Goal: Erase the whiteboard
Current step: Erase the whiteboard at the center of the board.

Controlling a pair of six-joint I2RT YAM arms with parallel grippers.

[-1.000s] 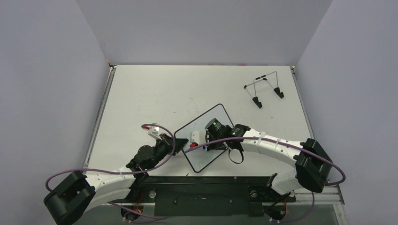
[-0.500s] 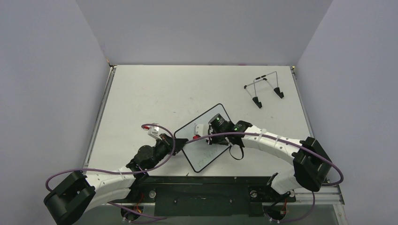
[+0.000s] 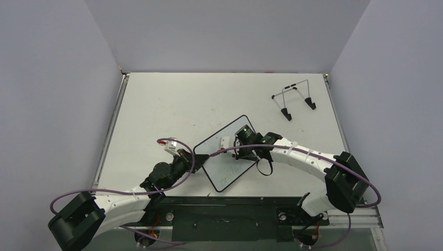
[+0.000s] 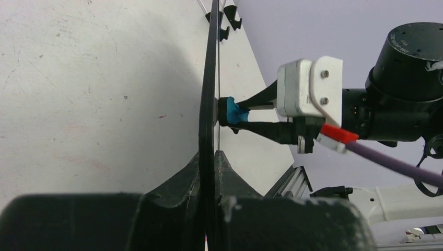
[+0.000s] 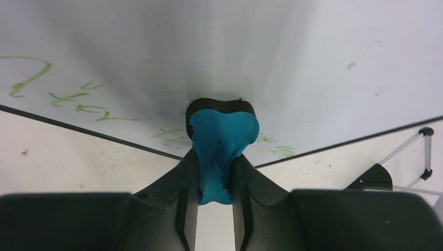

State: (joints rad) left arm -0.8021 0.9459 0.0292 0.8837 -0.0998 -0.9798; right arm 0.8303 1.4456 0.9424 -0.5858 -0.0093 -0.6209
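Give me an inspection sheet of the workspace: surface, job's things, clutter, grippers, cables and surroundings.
Surface: white table, faint scuffs.
Job's things: whiteboard, green writing near one edge; blue eraser pressed against it.
Clutter: wire stand, far right, apart from the board.
Grippers: left gripper shut on the whiteboard's rim; right gripper shut on the blue eraser.
Cables: purple cables loop along both arms.
Surroundings: grey walls; nothing else seen.

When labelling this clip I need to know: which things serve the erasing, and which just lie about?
In the job: whiteboard, clamped at its edge by the left fingers; blue eraser, pressed to it by the right fingers.
Lying about: wire stand, far right.
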